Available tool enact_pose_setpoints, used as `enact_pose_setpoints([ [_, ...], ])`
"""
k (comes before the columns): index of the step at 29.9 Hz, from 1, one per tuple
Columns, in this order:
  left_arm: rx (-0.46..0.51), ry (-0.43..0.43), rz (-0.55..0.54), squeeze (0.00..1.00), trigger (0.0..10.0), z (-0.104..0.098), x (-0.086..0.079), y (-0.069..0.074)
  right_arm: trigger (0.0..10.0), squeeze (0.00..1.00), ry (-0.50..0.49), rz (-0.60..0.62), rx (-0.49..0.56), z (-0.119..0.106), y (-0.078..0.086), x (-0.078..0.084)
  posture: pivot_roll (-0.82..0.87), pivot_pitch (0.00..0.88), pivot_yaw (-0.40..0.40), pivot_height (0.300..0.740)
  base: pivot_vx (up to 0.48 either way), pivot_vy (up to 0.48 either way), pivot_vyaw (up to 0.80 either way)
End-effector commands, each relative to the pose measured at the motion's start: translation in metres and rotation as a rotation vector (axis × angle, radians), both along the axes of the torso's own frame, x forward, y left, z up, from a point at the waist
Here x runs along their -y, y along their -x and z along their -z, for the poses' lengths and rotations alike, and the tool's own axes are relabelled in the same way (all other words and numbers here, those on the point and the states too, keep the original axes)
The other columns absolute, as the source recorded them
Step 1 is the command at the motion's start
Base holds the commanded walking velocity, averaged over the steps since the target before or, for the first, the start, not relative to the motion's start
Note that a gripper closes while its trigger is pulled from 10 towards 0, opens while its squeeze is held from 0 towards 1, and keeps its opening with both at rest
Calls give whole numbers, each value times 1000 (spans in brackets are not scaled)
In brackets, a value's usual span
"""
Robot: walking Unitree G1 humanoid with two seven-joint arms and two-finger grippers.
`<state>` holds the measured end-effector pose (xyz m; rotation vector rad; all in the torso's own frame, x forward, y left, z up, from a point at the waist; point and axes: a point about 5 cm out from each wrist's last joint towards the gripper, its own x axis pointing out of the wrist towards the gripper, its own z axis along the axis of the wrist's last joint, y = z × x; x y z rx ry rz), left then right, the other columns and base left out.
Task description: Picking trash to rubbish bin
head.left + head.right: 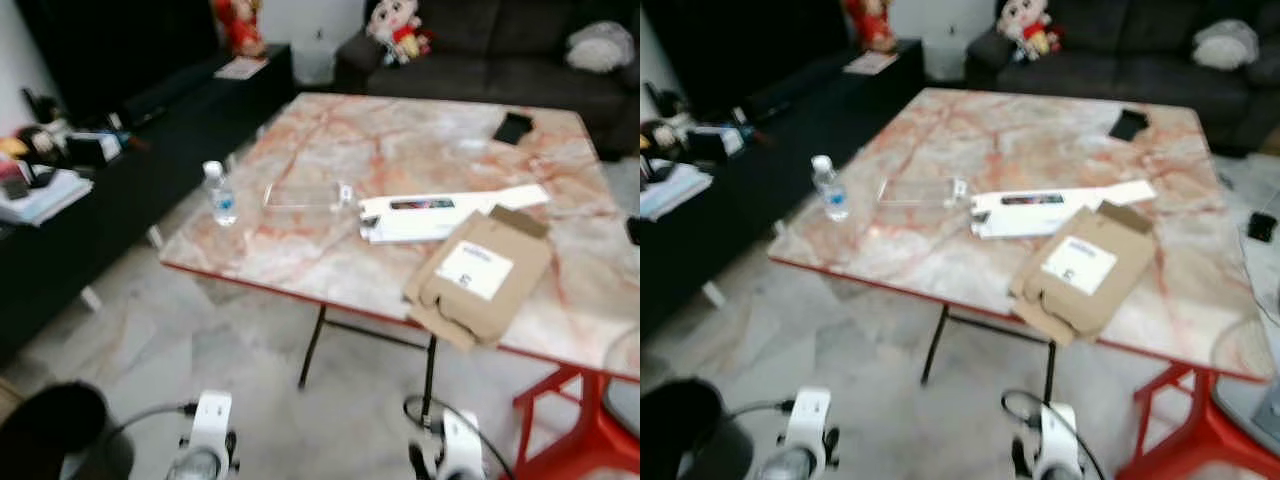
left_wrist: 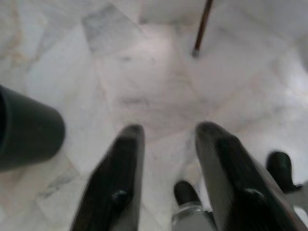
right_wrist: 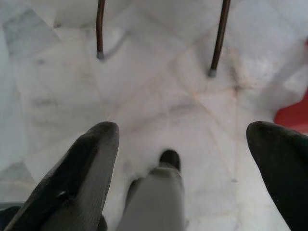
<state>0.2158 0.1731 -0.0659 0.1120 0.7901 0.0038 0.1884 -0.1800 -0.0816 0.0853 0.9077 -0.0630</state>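
Nearest the head camera, both arms hang low over the marble floor [image 1: 250, 370], short of the worktop [image 1: 400, 150], which fits a robot standing off or walking rather than reaching. Left gripper [image 2: 166, 139] points at the floor with its 2 fingers spread and nothing between them; right gripper [image 3: 183, 144] does the same, spread wider.

A dark round bin [image 1: 50, 425] stands on the floor just beside the left arm, likely the rubbish bin, placed where a drop would be short. Candidate trash lies on the worktop: a flattened cardboard box [image 1: 480, 275] overhanging the near edge, a white flat pack [image 1: 440, 213] behind it, a clear plastic tray [image 1: 305, 195] and a small water bottle [image 1: 218, 193] upright near the left edge.

Head views show the worktop and its items; the left wrist view gives the bin's wall [image 2: 29, 127] close by, and the right wrist view shows 2 thin table legs [image 3: 219, 38].
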Motion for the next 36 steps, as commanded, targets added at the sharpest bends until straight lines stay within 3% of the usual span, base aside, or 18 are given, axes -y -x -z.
enact_pose_setpoints([
  [1, -6, 0, -9, 0, 10000, 0, -2, 0, 10000, 0, 1, -1, -3, 1, 1, 0, 8, 0, 50, 740, 0, 0, -750],
  [20, -6, 7, -20, 0, 10000, 0, -1, -1, 10000, 0, 2, -8, -3, 0, 1, 1, 13, 0, 39, 740, 0, 0, -748],
  [27, -9, -8, -7, 0, 10000, 1, -1, 1, 10000, 0, 1, -19, 10, 0, 0, 0, 11, 0, 42, 740, 0, 0, 0],
  [33, 13, -60, -32, 0, 10000, 6, -12, 16, 10000, 0, 34, -66, 54, -4, -2, 8, 6, 0, 42, 740, 0, 0, 0],
  [36, 85, -94, -65, 0, 10000, 3, -24, 24, 10000, 0, 56, -76, 92, -7, -2, 18, 8, 0, 38, 740, 0, 0, 0],
])
